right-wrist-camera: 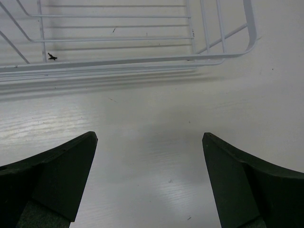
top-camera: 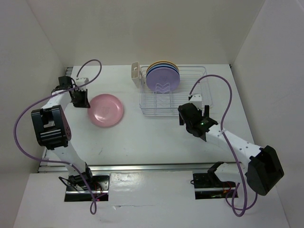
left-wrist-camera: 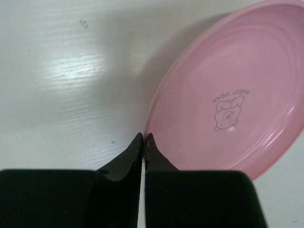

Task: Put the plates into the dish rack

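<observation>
**A:** Where's the pink plate (top-camera: 106,110)?

**B:** Held off the table (top-camera: 152,137) by the left gripper, left of the rack (top-camera: 190,88) and well apart from it. Only the top view gives that place. The left wrist view shows just the plate's near rim and bowl.

**A:** And the left gripper (top-camera: 80,99)?

**B:** From above it sits at the plate's left edge, but the fingers are too small to read. The wrist view settles it: the jaws are pressed together, and the fingertips (left-wrist-camera: 137,145) are closed on the rim, with it pinched between them.

**A:** Anything else only that camera catches?

**B:** A small cartoon drawing (left-wrist-camera: 228,111) with lettering, printed in the plate's middle.

**A:** What's in the rack?

**B:** In the top view, a lilac plate (top-camera: 162,78) stands upright in the slots at the far left end. The rims of other plates (top-camera: 166,64) show behind it, and the holder (top-camera: 136,75) is just beside them.

**A:** Right gripper (top-camera: 198,103)?

**B:** From above it's at the rack's near right corner. Its wrist view shows the fingers spread wide and holding nothing, with bare table between them. The rack's near rail runs just beyond the tips. That camera catches only wires.
</observation>
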Action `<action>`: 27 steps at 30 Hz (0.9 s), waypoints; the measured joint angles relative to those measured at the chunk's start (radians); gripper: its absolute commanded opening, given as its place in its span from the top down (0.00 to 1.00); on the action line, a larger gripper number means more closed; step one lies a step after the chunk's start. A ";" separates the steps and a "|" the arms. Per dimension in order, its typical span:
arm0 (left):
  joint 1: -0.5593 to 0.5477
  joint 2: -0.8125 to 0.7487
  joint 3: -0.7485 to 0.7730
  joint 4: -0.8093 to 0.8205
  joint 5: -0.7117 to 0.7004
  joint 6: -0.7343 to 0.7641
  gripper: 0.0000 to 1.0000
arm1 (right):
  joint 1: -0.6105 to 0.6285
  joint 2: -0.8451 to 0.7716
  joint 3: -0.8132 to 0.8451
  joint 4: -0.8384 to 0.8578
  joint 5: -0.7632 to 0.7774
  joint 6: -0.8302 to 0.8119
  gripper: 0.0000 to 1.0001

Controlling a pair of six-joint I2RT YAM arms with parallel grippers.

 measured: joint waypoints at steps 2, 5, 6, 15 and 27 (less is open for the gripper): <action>-0.012 -0.005 -0.001 0.021 0.021 -0.006 1.00 | 0.000 0.003 0.000 0.002 0.000 -0.009 0.00; -0.028 -0.024 -0.005 0.046 0.049 -0.021 1.00 | 0.000 0.004 0.000 0.008 -0.002 -0.025 0.00; -0.034 -0.036 -0.012 0.060 0.055 -0.021 1.00 | 0.000 0.004 0.000 0.013 -0.004 -0.033 0.00; -0.041 -0.086 -0.074 0.125 0.089 -0.018 1.00 | 0.000 0.004 0.026 0.050 -0.030 -0.069 0.00; -0.123 -0.103 -0.053 0.208 0.091 -0.050 1.00 | 0.000 -0.040 0.052 0.048 -0.029 -0.080 0.00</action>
